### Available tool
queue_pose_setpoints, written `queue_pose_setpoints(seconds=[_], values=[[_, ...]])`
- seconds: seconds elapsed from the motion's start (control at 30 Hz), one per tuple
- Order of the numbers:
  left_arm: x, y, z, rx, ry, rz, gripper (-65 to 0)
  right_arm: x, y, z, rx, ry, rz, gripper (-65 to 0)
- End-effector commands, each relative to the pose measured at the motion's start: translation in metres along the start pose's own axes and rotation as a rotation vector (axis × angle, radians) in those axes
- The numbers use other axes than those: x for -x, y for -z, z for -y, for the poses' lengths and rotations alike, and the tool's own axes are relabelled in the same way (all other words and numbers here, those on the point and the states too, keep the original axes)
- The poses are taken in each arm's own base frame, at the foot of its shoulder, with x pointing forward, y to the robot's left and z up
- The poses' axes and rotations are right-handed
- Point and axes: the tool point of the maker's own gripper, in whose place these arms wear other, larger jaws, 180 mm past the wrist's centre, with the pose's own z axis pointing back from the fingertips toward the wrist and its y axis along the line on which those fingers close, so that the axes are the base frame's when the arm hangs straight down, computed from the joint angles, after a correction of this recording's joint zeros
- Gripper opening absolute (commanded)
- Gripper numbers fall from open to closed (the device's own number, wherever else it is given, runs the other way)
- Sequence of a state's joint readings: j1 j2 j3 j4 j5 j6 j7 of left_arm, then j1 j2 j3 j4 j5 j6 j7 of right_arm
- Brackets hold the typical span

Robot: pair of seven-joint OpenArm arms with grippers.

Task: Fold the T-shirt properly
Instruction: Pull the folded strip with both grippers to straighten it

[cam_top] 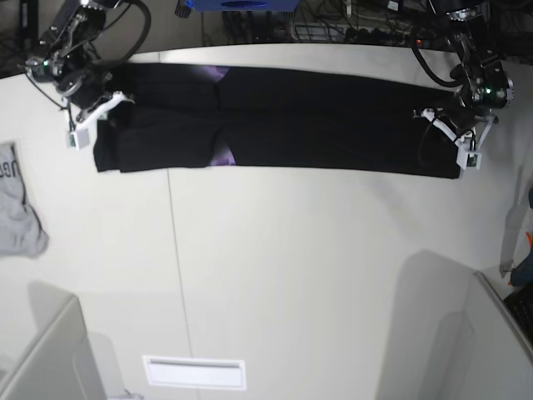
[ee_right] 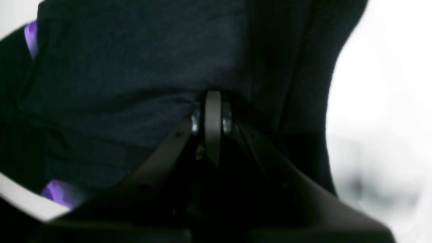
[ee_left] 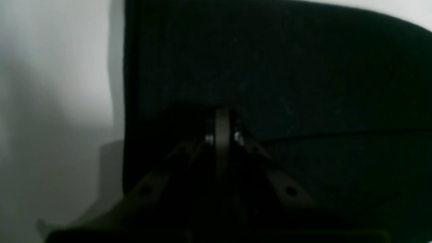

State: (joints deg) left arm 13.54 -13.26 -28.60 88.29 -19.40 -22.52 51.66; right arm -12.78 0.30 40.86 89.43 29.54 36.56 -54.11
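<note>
Item 1: T-shirt (cam_top: 275, 121), black, held up as a long folded band across upper part of base view above white table (cam_top: 291, 275); purple print peeking out at mid-left of band, top and bottom edges.

Item 2: left gripper (cam_top: 445, 137), sitting at upper right of base view on the band's right end. In left wrist view (ee_left: 222, 135) fingers are lying pressed together w/ black cloth at the tips, pinching the shirt edge.

Item 3: right gripper (cam_top: 98, 117), sitting at upper left of base view on the band's left end. In right wrist view (ee_right: 212, 114) fingers are lying closed together, gripping dark cloth; purple scraps showing at left edge.

Item 4: grey garment (cam_top: 17, 204), lying at left edge of base view, well apart from the shirt.
</note>
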Motion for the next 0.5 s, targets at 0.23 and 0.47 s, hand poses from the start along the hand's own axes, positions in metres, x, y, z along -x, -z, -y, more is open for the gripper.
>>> queue_pose_setpoints(seconds=[0.23, 0.47], values=[[-0.024, 0.024, 0.011, 0.002, 0.008, -0.076, -65.0, -0.07, 0.025, 0.012, 0.003, 0.053, 0.07, -65.0], [-0.064, 0.011, 0.007, -0.026, -0.003, -0.031, -65.0, -0.116, 0.029, 0.01, 0.026, 0.005, 0.106, -65.0]])
